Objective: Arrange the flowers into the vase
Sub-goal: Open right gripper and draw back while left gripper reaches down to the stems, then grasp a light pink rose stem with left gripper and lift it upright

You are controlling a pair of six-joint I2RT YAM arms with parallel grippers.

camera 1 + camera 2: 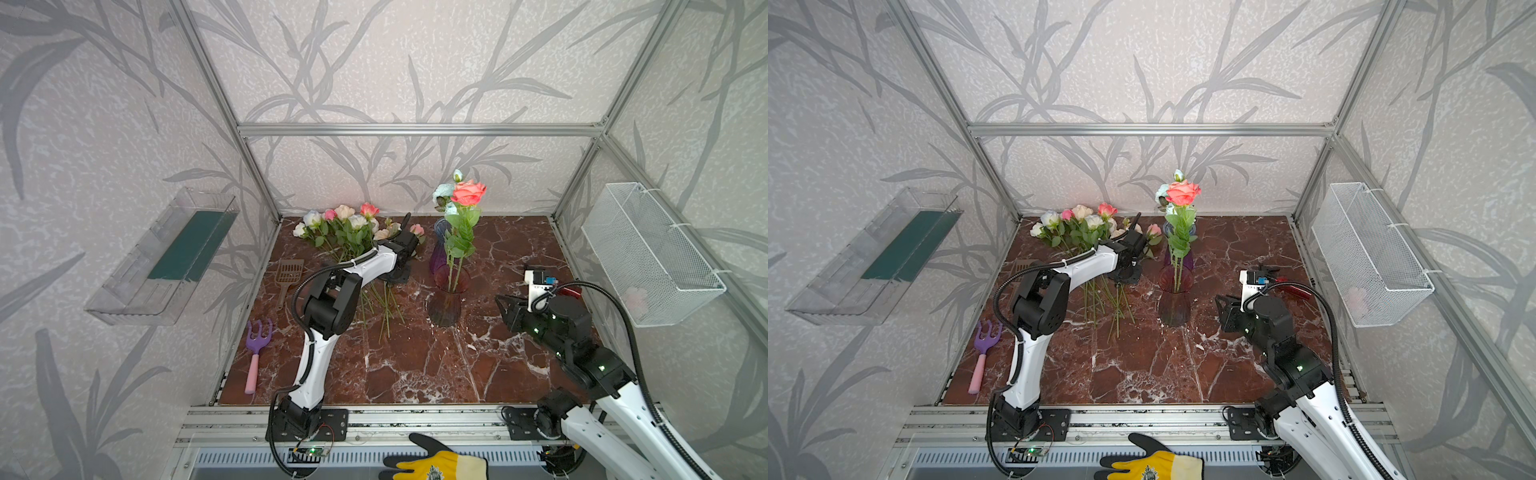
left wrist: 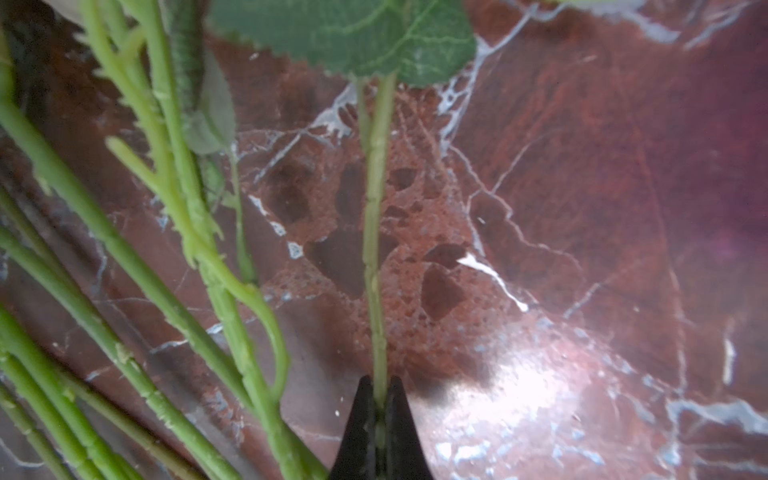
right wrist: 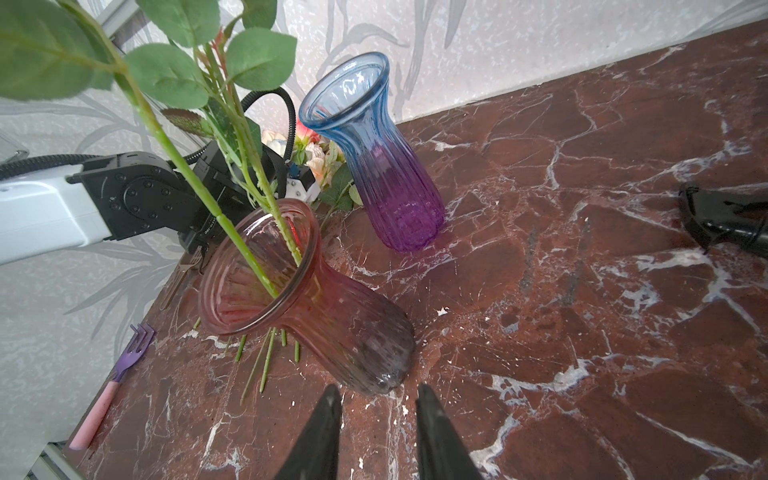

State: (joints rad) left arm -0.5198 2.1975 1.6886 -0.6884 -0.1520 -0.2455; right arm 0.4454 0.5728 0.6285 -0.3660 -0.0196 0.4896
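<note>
Your left pincer (image 2: 380, 380) is pressed together on a single green stem (image 2: 376, 249), low over the table (image 2: 582, 208). The rest of the flowers (image 1: 345, 232) lie heaped just beside it. Beyond it, the pink vase (image 3: 316, 291) holds two stems already, with a coral rose (image 1: 468, 193) at the top. The blue vase (image 3: 374, 158) behind looks empty. Your right pincer (image 3: 378, 388) hangs near the pink vase, prongs spread, holding nothing. Judging by the heap, most of the bunch is left to place
</note>
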